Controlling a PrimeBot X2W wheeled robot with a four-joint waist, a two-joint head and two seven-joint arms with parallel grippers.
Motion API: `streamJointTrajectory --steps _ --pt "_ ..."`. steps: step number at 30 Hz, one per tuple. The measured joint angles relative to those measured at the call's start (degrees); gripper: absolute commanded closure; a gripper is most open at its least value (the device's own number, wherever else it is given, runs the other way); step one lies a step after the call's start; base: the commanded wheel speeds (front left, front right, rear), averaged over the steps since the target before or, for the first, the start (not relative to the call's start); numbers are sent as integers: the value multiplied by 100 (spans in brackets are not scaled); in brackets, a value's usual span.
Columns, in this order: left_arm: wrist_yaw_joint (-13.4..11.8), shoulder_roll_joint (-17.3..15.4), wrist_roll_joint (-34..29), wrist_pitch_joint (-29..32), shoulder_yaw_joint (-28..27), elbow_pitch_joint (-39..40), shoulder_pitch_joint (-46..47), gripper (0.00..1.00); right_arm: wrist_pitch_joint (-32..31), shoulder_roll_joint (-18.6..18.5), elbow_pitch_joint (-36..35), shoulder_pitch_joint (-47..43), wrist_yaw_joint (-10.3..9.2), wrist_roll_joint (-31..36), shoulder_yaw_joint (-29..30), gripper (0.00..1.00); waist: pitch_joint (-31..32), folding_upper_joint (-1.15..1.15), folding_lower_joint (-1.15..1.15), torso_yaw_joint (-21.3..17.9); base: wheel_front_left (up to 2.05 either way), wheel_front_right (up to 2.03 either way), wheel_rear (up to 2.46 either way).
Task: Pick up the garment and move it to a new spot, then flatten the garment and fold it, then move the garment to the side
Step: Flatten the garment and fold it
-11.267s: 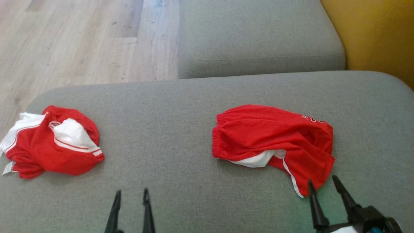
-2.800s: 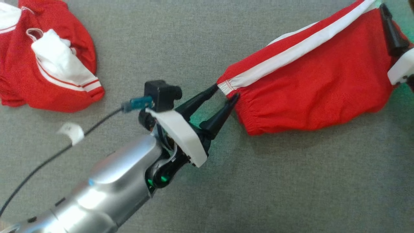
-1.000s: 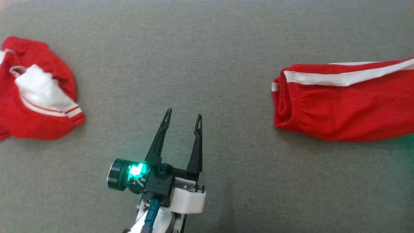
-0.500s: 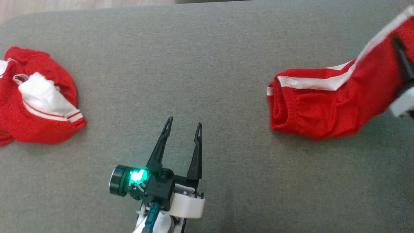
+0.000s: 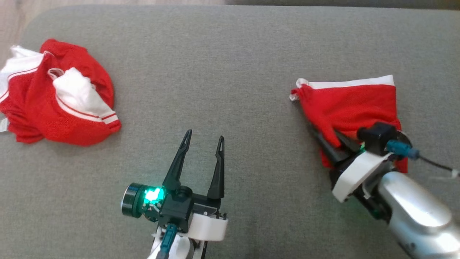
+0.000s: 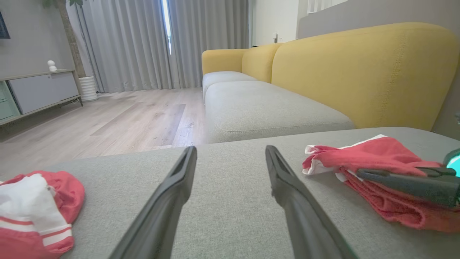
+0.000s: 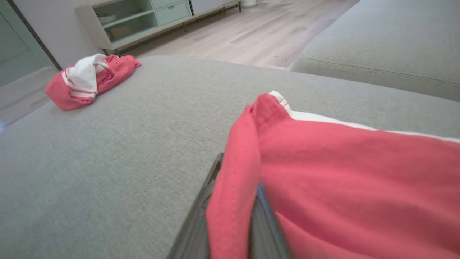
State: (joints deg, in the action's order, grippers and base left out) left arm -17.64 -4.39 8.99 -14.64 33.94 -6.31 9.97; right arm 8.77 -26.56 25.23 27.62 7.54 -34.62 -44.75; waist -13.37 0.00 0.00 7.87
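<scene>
Long tapering black fingers [image 5: 178, 160] sit on black blocks with white collars [image 5: 208, 228], a green light [image 5: 152, 194] glows on the left, and the silver forearm [image 5: 413, 212] carries a teal cable plug [image 5: 399, 147].

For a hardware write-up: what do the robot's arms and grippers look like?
The left gripper and right gripper each have two long tapering black fingers and a white wrist collar. A green light glows beside the left one. The right forearm is silver, with a teal plug and black cable.
</scene>
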Motion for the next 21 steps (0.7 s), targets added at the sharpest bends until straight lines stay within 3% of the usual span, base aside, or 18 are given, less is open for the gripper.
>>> streamJointTrajectory --steps 8,16,21 --pt "-2 45 -1 1 -135 40 -328 0 497 469 -223 -506 0 388 697 0 291 0 0 24 0 0 0" --pt "-5 22 2 1 -584 292 -1094 0 545 838 -910 -2030 0 1089 2117 0 871 0 -1 -209 0 0 0" --pt "7 -52 0 1 -775 327 -1671 0 545 917 -1083 -3043 0 1361 2629 0 1267 0 -2 -350 0 0 0"
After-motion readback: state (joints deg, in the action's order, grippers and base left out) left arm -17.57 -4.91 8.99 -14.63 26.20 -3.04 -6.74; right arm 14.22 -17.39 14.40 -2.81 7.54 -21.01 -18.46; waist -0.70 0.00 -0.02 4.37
